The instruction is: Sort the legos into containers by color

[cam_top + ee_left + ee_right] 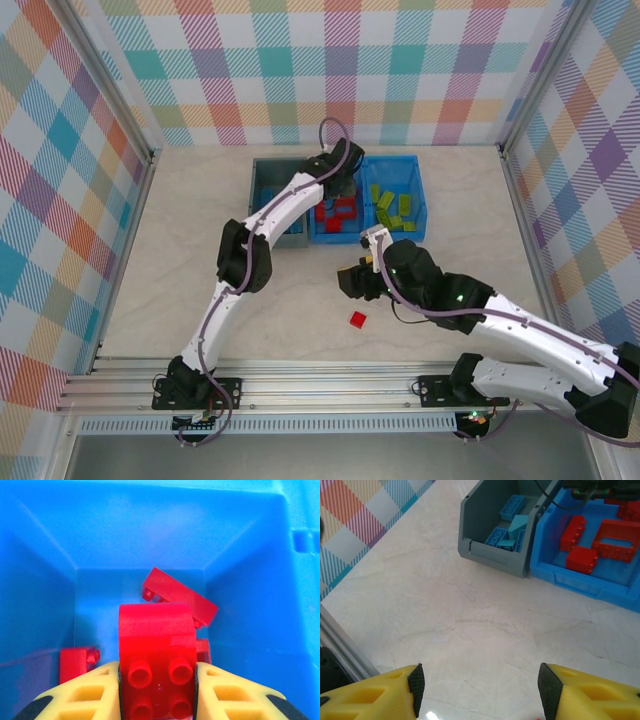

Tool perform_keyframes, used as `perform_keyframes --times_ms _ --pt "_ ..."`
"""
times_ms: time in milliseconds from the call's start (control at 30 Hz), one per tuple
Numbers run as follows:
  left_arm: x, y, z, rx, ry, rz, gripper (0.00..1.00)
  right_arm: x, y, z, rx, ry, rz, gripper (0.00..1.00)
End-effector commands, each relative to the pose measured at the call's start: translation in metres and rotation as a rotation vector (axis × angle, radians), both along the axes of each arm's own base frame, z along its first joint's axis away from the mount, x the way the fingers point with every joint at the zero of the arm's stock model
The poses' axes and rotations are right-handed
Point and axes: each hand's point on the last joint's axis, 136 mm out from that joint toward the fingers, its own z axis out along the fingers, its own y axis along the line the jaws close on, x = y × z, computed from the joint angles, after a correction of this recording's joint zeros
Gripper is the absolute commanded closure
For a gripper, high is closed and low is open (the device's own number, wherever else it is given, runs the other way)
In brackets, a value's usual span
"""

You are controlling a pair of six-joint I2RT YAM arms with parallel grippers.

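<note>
Open table [410,585] left of grey bin [495,560]

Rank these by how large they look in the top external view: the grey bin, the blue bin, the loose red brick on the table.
1. blue two-compartment bin, the widest
2. grey bin, similar depth but narrower
3. loose red brick, by far the smallest

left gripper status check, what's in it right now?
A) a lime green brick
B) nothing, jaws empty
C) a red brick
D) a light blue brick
C: the left wrist view shows a red brick clamped between the yellow fingers of the left gripper, hanging inside the blue bin above other red pieces.
</note>
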Motion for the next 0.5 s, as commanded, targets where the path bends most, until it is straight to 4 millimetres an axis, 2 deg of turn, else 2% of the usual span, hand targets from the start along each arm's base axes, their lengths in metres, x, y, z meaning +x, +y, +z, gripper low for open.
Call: perform_keyframes --times_ms 0,233,367,467 --pt "0.022 0.015 0.005 0.039 -0.077 0.083 0.73 0.012 0.01 0.034 0.126 -0.126 -0.023 0.35" --pt "0.032 0.02 -0.014 0.061 -0.075 0.105 0.73 0.014 0.007 0.018 0.113 -0.086 -0.062 0.35" --pt "0.03 0.017 -0.02 0.041 -0.048 0.089 0.57 0.014 0.002 0.012 0.096 -0.072 -0.075 0.34" --pt "0.026 0.012 -0.015 0.013 -0.032 0.07 0.47 0.014 -0.001 0.009 0.081 -0.065 -0.086 0.33"
